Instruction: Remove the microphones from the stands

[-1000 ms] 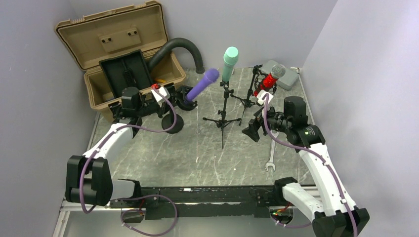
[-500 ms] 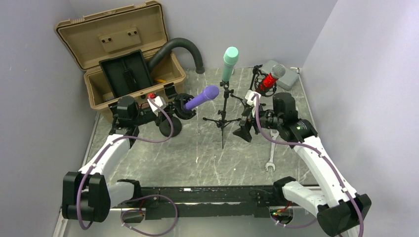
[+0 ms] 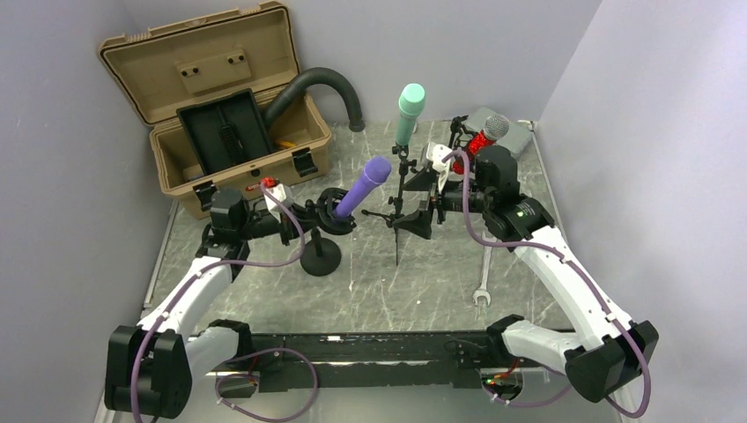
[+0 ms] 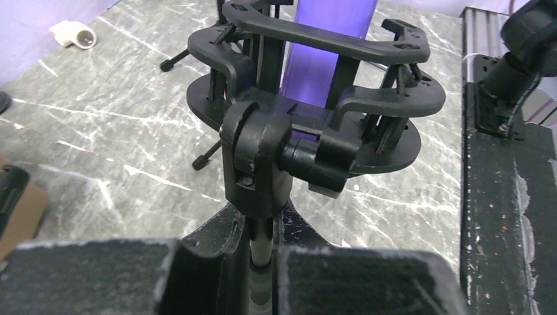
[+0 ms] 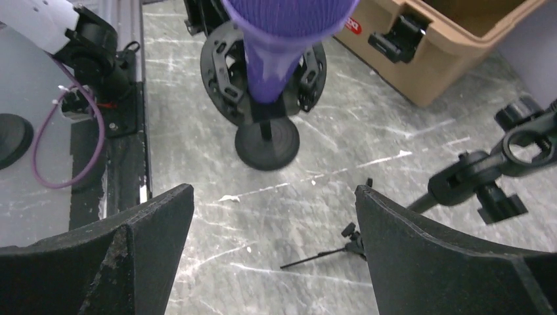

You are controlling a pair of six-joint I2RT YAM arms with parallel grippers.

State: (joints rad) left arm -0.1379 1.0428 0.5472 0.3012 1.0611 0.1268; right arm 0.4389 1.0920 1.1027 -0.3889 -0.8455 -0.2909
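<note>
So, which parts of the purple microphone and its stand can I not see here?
Left wrist view: purple microphone head, cut off by the top edge; stand base, hidden behind the left gripper.
Right wrist view: microphone tip, cut off by the top edge.
Top view: the stand's clamp detail, too small.

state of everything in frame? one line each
stand: upright
purple mic: tilted, in stand's mount
left gripper: shut on stand pole
right gripper: open, empty, facing purple mic
case: lid open
green mic: upright, mounted
wrench: lying flat
</note>
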